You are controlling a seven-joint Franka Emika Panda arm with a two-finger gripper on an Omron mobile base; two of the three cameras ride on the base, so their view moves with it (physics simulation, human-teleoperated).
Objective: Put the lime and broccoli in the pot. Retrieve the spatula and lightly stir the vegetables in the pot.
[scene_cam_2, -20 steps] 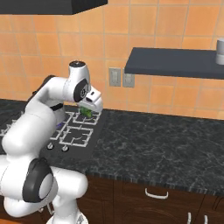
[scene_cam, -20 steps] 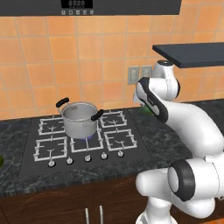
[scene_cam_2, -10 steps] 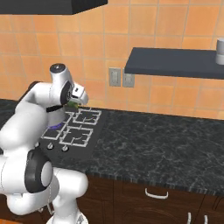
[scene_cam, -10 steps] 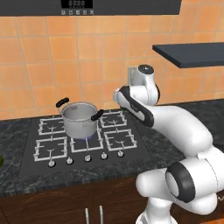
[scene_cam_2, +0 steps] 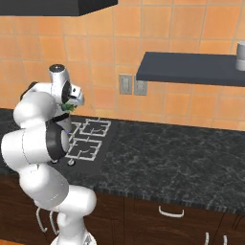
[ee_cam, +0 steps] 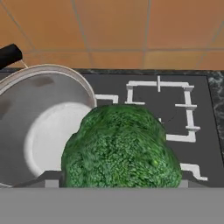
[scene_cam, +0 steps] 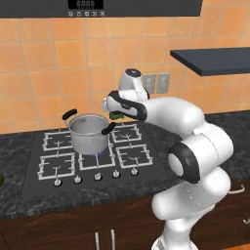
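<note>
The gripper (scene_cam: 116, 115) holds the broccoli (ee_cam: 120, 148), fingers spread wide around its bushy green head. The steel pot (ee_cam: 41, 122) lies just left of the fingers (as the hand camera frames it), the head overlapping its near rim. The stove grate (ee_cam: 173, 109) lies right.

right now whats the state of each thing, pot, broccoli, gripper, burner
pot: upright on the back middle burner, no lid, looks empty
broccoli: held in the gripper, in the air beside the pot's rim
gripper: closed on the broccoli
burner under pot: lit, blue flame
</note>
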